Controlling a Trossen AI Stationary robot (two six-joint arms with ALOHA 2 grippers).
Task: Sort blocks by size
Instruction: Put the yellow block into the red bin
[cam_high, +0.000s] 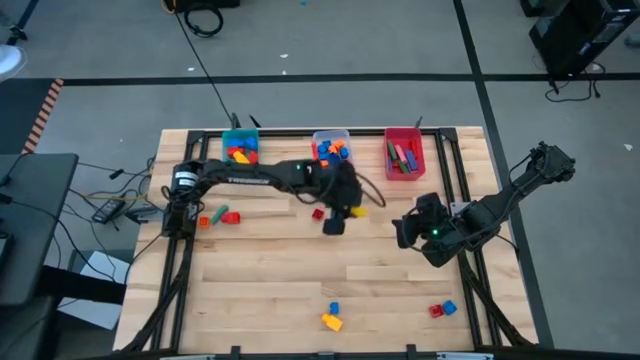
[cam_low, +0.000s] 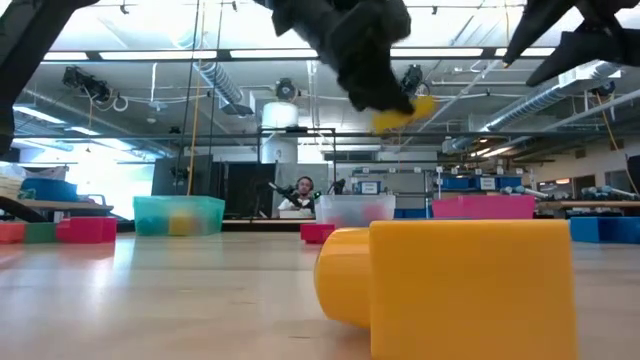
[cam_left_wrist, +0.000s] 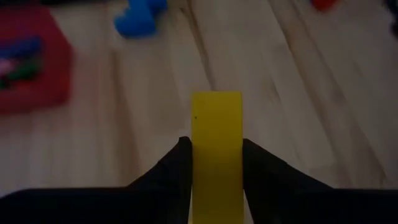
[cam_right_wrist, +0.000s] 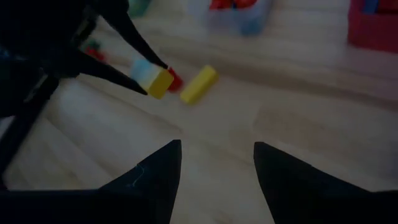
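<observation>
My left gripper (cam_left_wrist: 214, 143) hangs over the middle of the table, in front of the clear bin, shut on a yellow block (cam_left_wrist: 216, 118). In the low view that block (cam_low: 405, 112) hangs well above the wood. Below it, a second yellow block (cam_right_wrist: 199, 84) and a small red block (cam_right_wrist: 175, 79) lie flat on the table. My right gripper (cam_high: 410, 228) hovers over the table's right part. It is open (cam_right_wrist: 217, 155), with nothing between its fingers. My left gripper pinches the yellow block by its two long sides (cam_left_wrist: 214, 152) between the two fingers. The fingers slant down from the table's left and lie along the block, which sticks out past the fingertips. The block is lifted clear of the table.
Along the far edge stand a teal bin (cam_high: 240, 148), a clear bin (cam_high: 332, 148) and a red bin (cam_high: 404, 152), each holding blocks. Loose blocks lie at the left (cam_high: 215, 217), by the near edge (cam_high: 332, 318) and at the near right (cam_high: 443, 310).
</observation>
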